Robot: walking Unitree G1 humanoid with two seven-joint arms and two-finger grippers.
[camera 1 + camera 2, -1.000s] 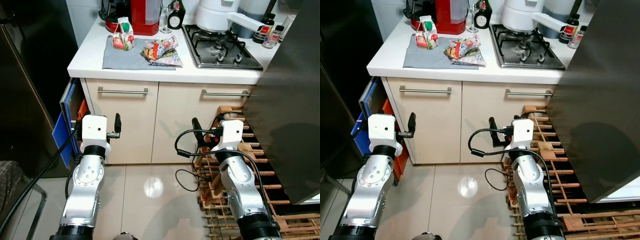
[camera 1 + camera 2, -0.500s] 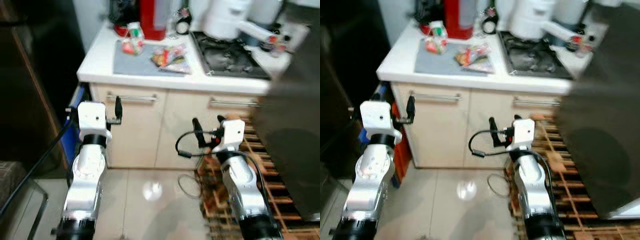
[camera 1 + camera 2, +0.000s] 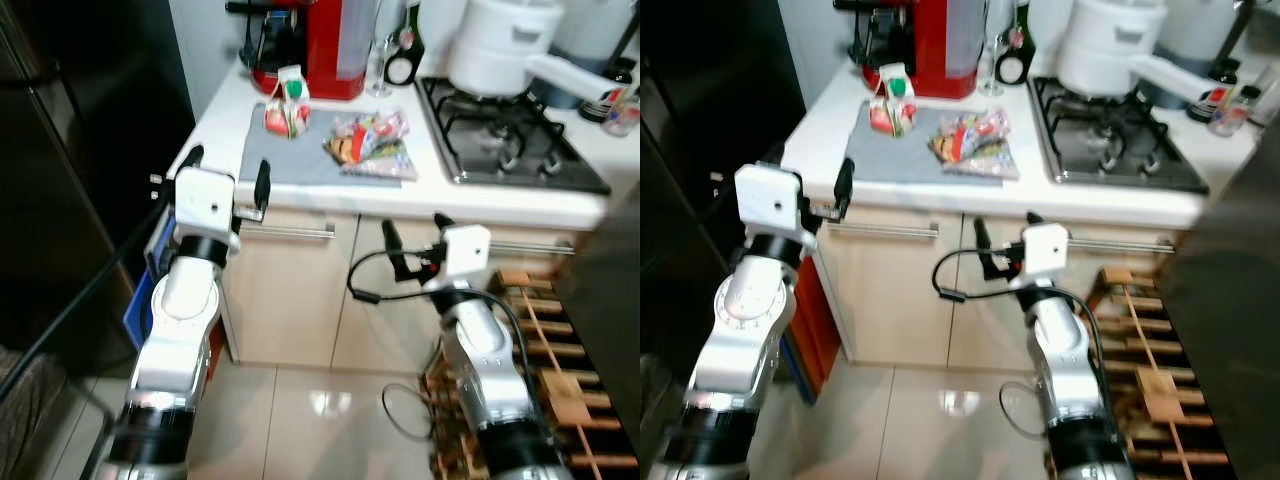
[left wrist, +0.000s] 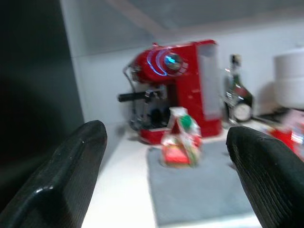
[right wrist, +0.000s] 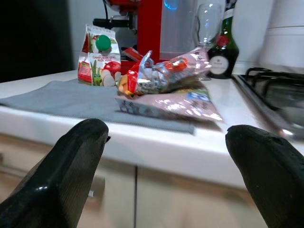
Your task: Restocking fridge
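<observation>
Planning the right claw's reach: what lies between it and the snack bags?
Right wrist view: only the white counter edge and grey mat before the snack bags; right claw open.

One carton [image 3: 287, 102], two snack bags [image 3: 368, 140], two pincers [image 3: 227, 180].

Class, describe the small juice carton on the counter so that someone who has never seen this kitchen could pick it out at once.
Find the white countertop left of the gas hob and the grey cloth mat on it. At the mat's back corner, before the red coffee machine, stands a small red-and-white carton. Unlike the flat crinkly snack packets beside it, it is upright with a green cap.
</observation>
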